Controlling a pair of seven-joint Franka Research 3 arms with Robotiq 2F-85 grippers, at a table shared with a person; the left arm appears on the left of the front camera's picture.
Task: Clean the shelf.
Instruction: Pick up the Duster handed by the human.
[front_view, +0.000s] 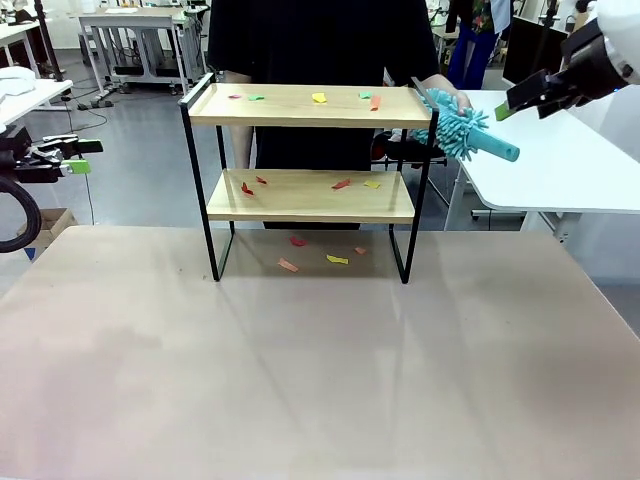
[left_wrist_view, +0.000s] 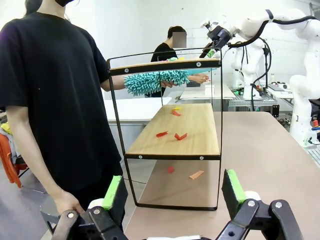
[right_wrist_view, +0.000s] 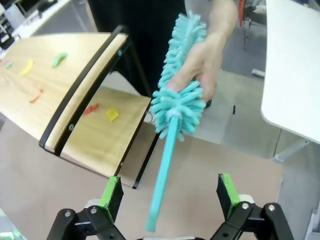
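Observation:
The shelf (front_view: 310, 106) stands at the table's far middle, two light wooden boards in a black frame, with coloured paper scraps (front_view: 319, 98) on both boards and on the table beneath. A person behind it holds a teal fluffy duster (front_view: 460, 128) by its head, handle pointing right. My right gripper (front_view: 508, 108) hovers open just above the handle's tip. In the right wrist view the duster (right_wrist_view: 180, 100) hangs from the person's hand (right_wrist_view: 207, 60), and its handle end lies between the open fingers of my right gripper (right_wrist_view: 170, 196). My left gripper (left_wrist_view: 175, 192) is open, facing the shelf (left_wrist_view: 172, 131) end-on.
A white side table (front_view: 560, 165) stands at the right, close under my right arm. My left gripper (front_view: 62, 158) sits off the table's left edge. The beige table (front_view: 320, 370) lies bare in front of the shelf. Other tables and people are farther back.

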